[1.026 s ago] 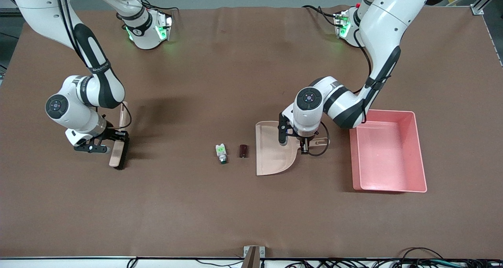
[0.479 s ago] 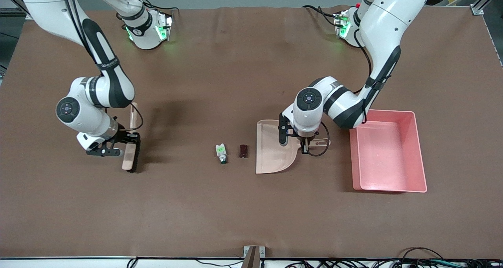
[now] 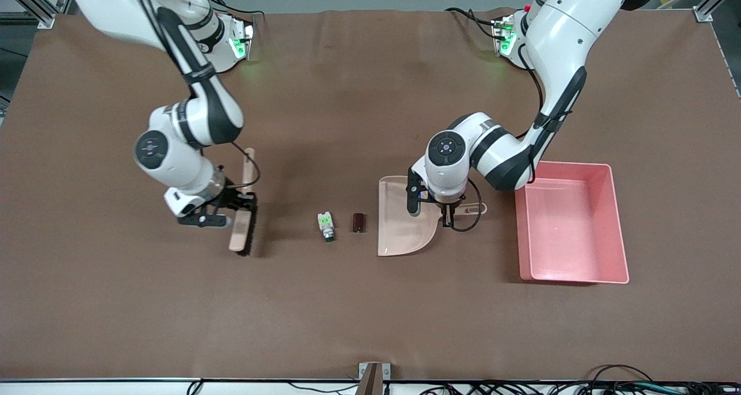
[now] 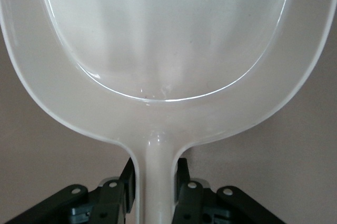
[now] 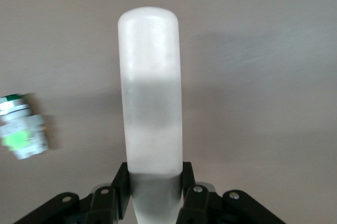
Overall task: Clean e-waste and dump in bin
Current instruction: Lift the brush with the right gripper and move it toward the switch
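Brown tabletop (image 3: 370,314): both scraps (image 3: 327,226) unswept mid-tabletop, bin (image 3: 619,221) empty. Right tool (image 3: 223,212) clamps brush (image 3: 240,233); left tool (image 3: 446,212) clamps dustpan (image 3: 402,227) handle. Sweeping, dumping remain.

E-waste (image 3: 341,225) between brush (image 3: 240,233) and dustpan (image 3: 402,224); bin (image 3: 613,233) beside dustpan, toward left arm's end

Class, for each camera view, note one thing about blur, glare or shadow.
Front view: sharp; the brush casts a shadow on the table. Left wrist view: bright glare streaks on the dustpan. Right wrist view: the white-and-green component is smeared by blur, and the brush looks washed out.
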Available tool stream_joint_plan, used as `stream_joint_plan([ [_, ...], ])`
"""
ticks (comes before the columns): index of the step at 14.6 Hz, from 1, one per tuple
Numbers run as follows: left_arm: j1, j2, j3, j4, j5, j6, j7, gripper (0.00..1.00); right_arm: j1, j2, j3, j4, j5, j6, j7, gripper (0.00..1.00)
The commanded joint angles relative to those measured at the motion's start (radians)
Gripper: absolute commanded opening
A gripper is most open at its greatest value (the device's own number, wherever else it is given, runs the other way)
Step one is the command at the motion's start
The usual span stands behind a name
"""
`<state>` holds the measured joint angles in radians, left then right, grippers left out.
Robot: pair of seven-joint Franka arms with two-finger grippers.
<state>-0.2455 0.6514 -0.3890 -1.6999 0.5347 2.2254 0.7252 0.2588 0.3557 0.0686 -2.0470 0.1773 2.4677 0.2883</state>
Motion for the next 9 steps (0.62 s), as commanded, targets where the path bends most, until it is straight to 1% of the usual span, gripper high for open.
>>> stream_joint_plan([
  [1, -0.006, 0.02, 0.001, 0.031, 0.045, -0.021, 0.002, 0.22, 0.085, 0.051, -0.007, 0.057, 0.011, -0.009, 0.115, 0.0],
  [5, -0.031, 0.022, 0.001, 0.032, 0.039, -0.029, -0.016, 0.22, 0.152, 0.153, -0.009, 0.168, 0.01, -0.036, 0.193, 0.0],
  [9, -0.049, 0.043, 0.001, 0.072, 0.044, -0.056, -0.02, 0.22, 0.195, 0.198, -0.015, 0.214, 0.007, -0.035, 0.247, 0.0],
])
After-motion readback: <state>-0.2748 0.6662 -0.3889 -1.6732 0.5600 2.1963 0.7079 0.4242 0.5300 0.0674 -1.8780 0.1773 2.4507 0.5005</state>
